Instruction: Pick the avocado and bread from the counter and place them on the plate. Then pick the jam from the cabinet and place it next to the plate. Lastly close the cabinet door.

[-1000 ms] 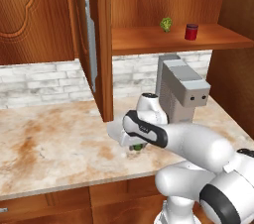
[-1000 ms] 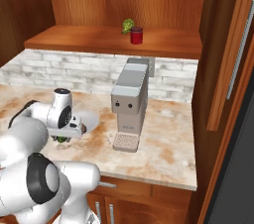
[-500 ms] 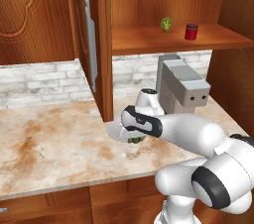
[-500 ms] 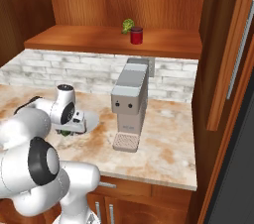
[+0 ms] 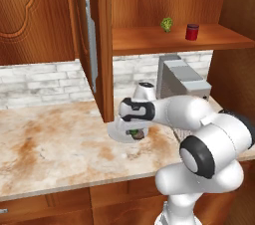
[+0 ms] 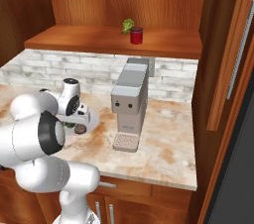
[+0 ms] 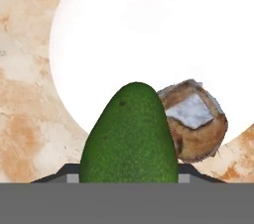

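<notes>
The avocado point(image 7: 130, 136) sits clamped between the jaws of the gripper point(image 7: 129, 177), held over the near rim of the white plate point(image 7: 149, 34). It looks light, firm and smooth-skinned, so probably slippery; gripping across its broad middle seems safest. It is dark green, finely speckled, egg-shaped. The mottled brown bread point(image 7: 194, 120) lies just beside it, partly over the plate's edge

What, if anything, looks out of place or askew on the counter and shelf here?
Nothing looks spilled or damaged. The gripper holds the avocado above the plate, and the bread lies at the plate's rim, partly off it. The jam stands upright on the cabinet shelf.
</notes>
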